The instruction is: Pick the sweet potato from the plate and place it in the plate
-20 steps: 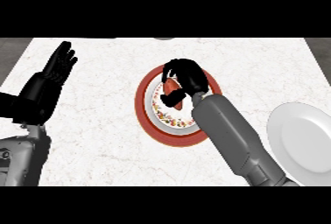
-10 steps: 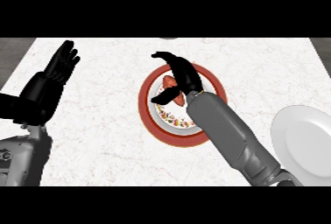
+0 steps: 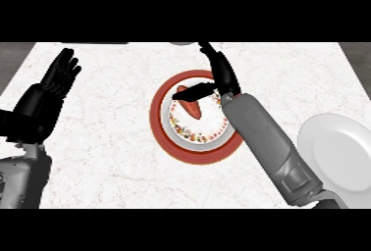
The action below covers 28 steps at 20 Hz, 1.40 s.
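White marbled table [image 3: 109,147] spreads wide, bare around the red-rimmed plate [image 3: 163,139]. Right robot hand [image 3: 221,73] open over the sweet potato [image 3: 191,106], holding nothing. Left robot hand [image 3: 54,86] rests open at the left edge.

Orange-red sweet potato [image 3: 193,108]; red-rimmed plate [image 3: 161,132] with a speckled floral band; plain white plate [image 3: 340,152]; white marbled worktop [image 3: 109,147]; black hands.

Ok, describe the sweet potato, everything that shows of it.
The sweet potato is reddish orange, elongated and tapering to a point at its lower end. It lies on the pale, patterned inner part of the red-rimmed plate, near its upper left, slanting from upper left to lower right. The right hand is above it, with its thumb reaching across the upper end; whether it actually touches cannot be told. Most of its surface shows.
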Motion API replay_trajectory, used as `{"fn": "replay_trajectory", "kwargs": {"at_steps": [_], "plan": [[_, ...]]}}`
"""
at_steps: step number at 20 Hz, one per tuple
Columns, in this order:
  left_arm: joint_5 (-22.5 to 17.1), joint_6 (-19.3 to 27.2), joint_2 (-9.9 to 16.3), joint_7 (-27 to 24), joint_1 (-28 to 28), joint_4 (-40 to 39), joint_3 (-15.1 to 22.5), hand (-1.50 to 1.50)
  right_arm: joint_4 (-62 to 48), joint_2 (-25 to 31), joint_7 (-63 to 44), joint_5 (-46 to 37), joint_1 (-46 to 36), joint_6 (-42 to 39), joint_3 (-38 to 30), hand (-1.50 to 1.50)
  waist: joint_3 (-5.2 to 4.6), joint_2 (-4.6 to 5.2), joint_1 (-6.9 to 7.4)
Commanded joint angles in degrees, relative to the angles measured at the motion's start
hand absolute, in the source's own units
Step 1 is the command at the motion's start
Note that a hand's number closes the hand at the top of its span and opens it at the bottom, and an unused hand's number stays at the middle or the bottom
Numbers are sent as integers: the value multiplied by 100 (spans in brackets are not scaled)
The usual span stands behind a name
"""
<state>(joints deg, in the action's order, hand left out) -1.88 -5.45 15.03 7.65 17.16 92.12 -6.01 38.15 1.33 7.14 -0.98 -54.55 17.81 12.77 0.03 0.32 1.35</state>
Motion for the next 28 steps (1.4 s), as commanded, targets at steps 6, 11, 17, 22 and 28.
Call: {"fn": "replay_trajectory", "kwargs": {"at_steps": [6, 11, 17, 22, 28], "plan": [[65, 12, -76, -53, -214, 67, -17, 0, 526, 1101, 476, 678, 746, -1130, -885, -150, -1, -40, -168], [129, -10, -123, -396, -570, 171, -49, 0, 234, 1839, 1081, 803, 979, -1955, -1251, -150, -1, -19, -96], [-6, -131, 41, 72, 193, -228, -199, 0, -297, 2394, 1515, 753, 1027, -2675, -1540, -150, 0, -5, -98], [123, -53, -119, -131, 20, -158, -100, 0, -1027, 2835, 2430, 611, 1126, -3216, -1770, -150, 3, 10, -48], [-226, -375, 90, 108, -182, 206, -341, 0, -1304, 3093, 2760, 266, 964, -3066, -1831, -150, 3, -3, -26]]}}
